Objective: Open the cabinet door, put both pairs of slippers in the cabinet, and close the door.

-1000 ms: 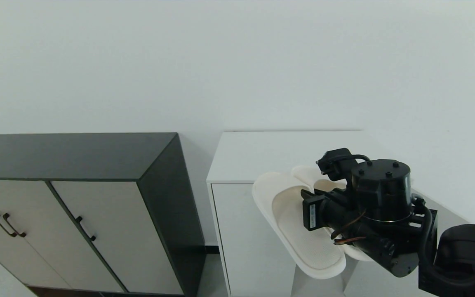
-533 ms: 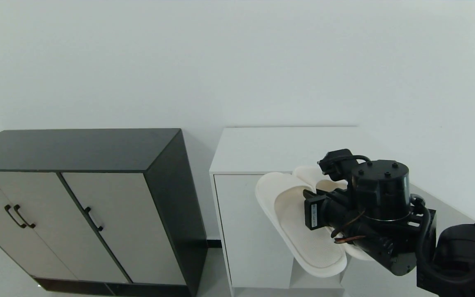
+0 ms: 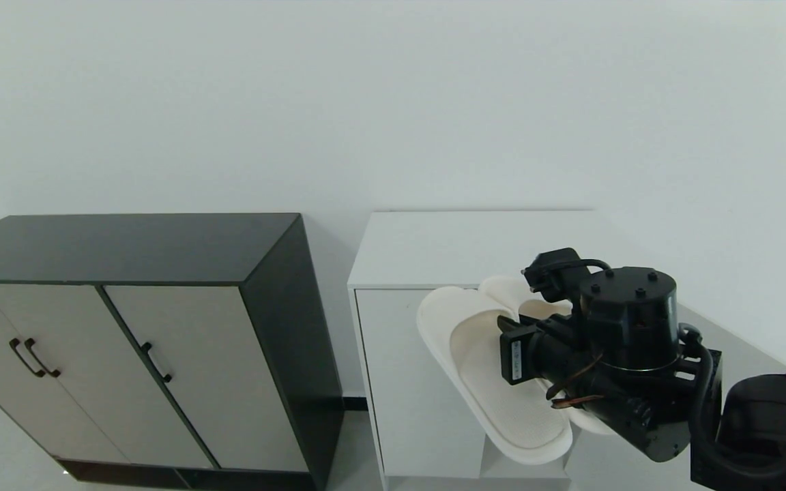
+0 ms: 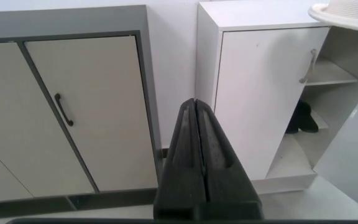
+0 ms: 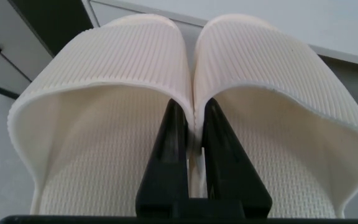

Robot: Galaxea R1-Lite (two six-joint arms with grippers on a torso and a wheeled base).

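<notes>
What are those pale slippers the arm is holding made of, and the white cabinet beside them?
The cream ribbed slippers, pinched in the right gripper, look like soft matte moulded foam: fine ridges cover the uppers, a dimpled texture the insoles. The white box-shaped cabinet looks like smooth laminated board, from its flat, sharp-edged panels; painted wood is possible.

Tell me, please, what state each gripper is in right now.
Left gripper: shut, holding nothing.
Right gripper: shut on the pair of cream ribbed open-toe slippers, pinching their inner edges together.
</notes>
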